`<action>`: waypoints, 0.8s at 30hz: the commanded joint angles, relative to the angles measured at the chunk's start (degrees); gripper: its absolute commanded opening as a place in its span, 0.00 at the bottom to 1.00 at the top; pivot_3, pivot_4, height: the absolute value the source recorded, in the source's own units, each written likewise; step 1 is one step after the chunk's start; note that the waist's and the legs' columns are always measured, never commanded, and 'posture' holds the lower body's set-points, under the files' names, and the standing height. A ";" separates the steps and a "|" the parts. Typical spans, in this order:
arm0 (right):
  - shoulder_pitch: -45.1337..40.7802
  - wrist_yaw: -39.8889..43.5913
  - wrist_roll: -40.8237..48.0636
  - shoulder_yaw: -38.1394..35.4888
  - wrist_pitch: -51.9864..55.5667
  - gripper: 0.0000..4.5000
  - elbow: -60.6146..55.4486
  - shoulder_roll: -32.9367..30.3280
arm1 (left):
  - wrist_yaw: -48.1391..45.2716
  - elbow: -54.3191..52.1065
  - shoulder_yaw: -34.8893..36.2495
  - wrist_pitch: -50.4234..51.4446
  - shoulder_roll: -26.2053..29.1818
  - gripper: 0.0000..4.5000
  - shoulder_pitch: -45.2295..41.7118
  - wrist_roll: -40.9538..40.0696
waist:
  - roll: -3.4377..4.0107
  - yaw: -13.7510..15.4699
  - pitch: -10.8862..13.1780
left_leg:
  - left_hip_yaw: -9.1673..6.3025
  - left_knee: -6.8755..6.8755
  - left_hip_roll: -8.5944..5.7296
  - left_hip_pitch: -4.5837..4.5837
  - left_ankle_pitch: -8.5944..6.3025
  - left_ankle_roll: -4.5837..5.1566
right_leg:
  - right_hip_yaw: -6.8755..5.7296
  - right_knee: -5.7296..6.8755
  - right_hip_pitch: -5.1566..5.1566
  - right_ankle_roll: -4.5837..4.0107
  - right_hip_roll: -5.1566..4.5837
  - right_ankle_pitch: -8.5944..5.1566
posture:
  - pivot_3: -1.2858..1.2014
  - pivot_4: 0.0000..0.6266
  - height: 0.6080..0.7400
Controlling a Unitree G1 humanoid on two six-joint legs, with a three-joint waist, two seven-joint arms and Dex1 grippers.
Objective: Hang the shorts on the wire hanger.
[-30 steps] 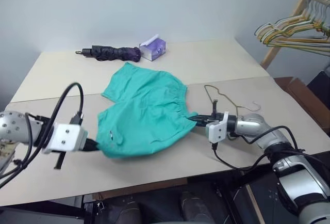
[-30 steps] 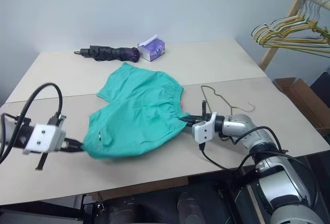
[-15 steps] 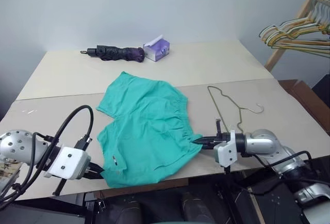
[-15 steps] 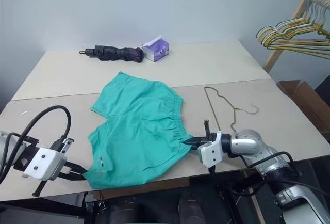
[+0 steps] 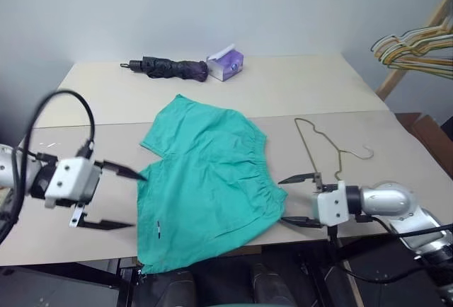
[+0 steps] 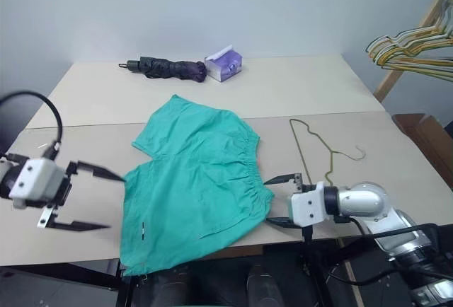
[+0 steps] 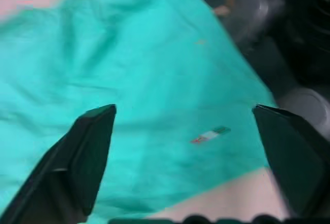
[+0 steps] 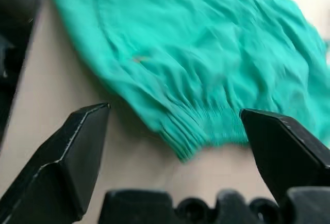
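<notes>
Shorts (image 5: 205, 180) of teal-green fabric with a gathered elastic waistband lie flat on my beige table (image 5: 297, 84), one leg hem drooping over the near edge. My left gripper (image 5: 122, 197) and my right gripper (image 5: 296, 199) flank them, both spread wide and holding nothing. The thin olive-grey triangular wire hanger (image 5: 327, 150) rests just beside the waistband, apart from it. I judge the cloth light, limp and prone to bunching; the ribbed waistband (image 8: 203, 126) offers the firmest hold. The wire looks springy and low to the surface, best taken near its curved hook (image 5: 362, 153).
</notes>
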 commanded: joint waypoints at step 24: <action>-6.94 -24.36 -5.25 -8.06 69.37 0.87 1.92 8.46 | 14.57 -5.61 -9.70 20.84 -18.11 0.99 -18.39 -2.48 | -0.25 -4.07 -0.19 | -0.16 0.15 -0.04 -0.37 0.00 0.00 | -0.04 0.10 -0.26 0.54 0.08 0.31 | 0.46 0.10 1.00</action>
